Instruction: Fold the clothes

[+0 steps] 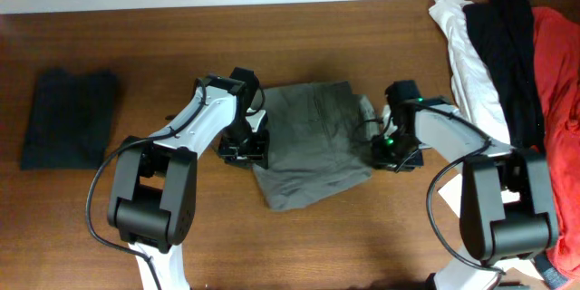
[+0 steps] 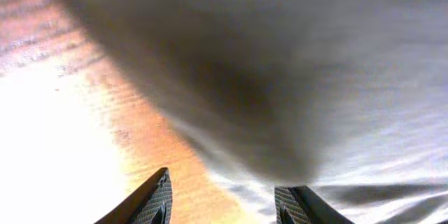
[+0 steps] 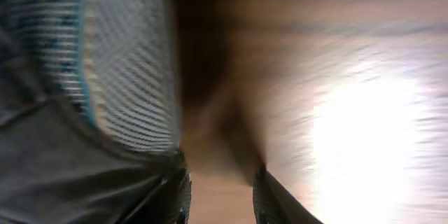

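The grey-khaki garment (image 1: 313,140) lies folded into a rough rectangle at the middle of the wooden table (image 1: 344,245). My left gripper (image 1: 246,145) is low at its left edge. In the left wrist view the fingers (image 2: 224,206) stand apart, over the line where the cloth (image 2: 350,77) meets bare wood, with nothing between them. My right gripper (image 1: 388,149) is low at the garment's right edge. In the right wrist view its fingers (image 3: 220,199) are apart over bare wood, with the grey cloth (image 3: 63,175) and a pale striped lining (image 3: 126,63) just to the left.
A small dark charcoal folded garment (image 1: 68,118) lies at the far left. A pile of white (image 1: 467,45), black (image 1: 512,36) and red (image 1: 557,72) garments lies at the right edge, close behind my right arm.
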{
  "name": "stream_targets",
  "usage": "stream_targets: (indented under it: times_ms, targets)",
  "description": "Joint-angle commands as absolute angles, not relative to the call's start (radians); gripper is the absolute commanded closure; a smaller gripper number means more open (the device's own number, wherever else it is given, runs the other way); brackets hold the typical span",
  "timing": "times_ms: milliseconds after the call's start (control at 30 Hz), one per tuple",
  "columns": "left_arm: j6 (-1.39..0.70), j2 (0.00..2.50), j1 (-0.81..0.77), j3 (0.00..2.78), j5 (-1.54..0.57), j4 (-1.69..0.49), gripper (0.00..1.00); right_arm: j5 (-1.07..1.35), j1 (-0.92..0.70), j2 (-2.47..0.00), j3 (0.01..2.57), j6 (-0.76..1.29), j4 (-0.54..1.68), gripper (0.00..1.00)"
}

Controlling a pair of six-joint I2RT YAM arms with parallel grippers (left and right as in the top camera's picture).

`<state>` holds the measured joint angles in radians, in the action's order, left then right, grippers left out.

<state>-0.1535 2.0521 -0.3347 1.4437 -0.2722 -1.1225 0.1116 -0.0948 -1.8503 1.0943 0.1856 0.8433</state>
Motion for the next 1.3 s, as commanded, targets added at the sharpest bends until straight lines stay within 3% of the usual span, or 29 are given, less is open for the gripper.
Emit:
stream_targets:
  times_ms: [0, 200, 300, 333, 500, 600, 833, 1033, 1267]
  targets:
    - [-0.147, 2.043, -0.334, 1.441, -0.271, -1.136, 0.53, -0.012, -0.055, -1.87, 1.122, 0.199, 0.855, 0.66]
    - [-0.14, 1.88, -0.324, 1.443, -0.198, -0.987, 0.52, 0.015, -0.055, -1.805, 1.266, 0.199, 0.977, 0.66]
    - [-0.14, 1.805, -0.308, 1.443, -0.106, -0.784, 0.32, 0.093, -0.059, -1.748, 1.334, 0.199, 1.022, 0.64]
    - [-0.113, 1.8, -0.305, 1.443, -0.088, -0.662, 0.31, 0.171, -0.068, -1.719, 1.353, 0.196, 1.026, 0.64]
    - [-0.051, 1.868, -0.305, 1.442, -0.082, -0.432, 0.31, 0.375, -0.131, -1.704, 1.349, 0.135, 1.025, 0.61]
    - [-0.051, 1.934, -0.305, 1.442, -0.086, -0.4, 0.31, 0.393, -0.191, -1.707, 1.337, 0.135, 1.025, 0.6]
    - [-0.051, 2.088, -0.305, 1.442, -0.163, -0.46, 0.32, 0.333, -0.329, -1.71, 1.306, 0.135, 0.995, 0.56]
    - [-0.051, 2.123, -0.305, 1.442, -0.168, -0.686, 0.32, 0.326, -0.363, -1.776, 1.218, 0.136, 0.912, 0.54]
    - [-0.055, 2.123, -0.305, 1.442, -0.226, -1.067, 0.46, 0.188, -0.346, -1.916, 1.168, 0.11, 0.908, 0.54]
